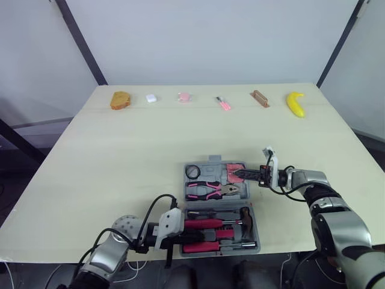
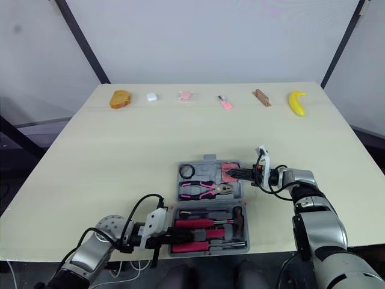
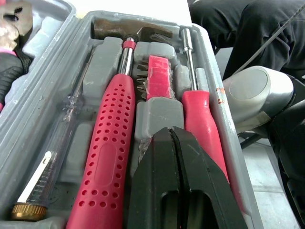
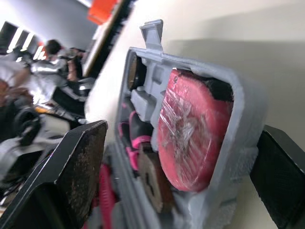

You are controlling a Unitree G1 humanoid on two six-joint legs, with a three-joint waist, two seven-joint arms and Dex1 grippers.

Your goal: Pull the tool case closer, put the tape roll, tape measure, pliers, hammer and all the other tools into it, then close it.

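Fingers apart, the right gripper (image 1: pixel 236 174) straddles the right wall of the open grey plastic tool case's (image 1: pixel 215 160) far half, while the left gripper (image 3: pixel 172 136), fingers together, overhangs the near half.

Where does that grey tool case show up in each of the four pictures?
Left eye view: tool case lies open, low centre.
Right eye view: same place, slightly further left.
Left wrist view: its near tray, close up, with the hammer inside.
Right wrist view: its far half's rim sits between the open right gripper fingers.
Shared landmark: the pink-handled pliers.
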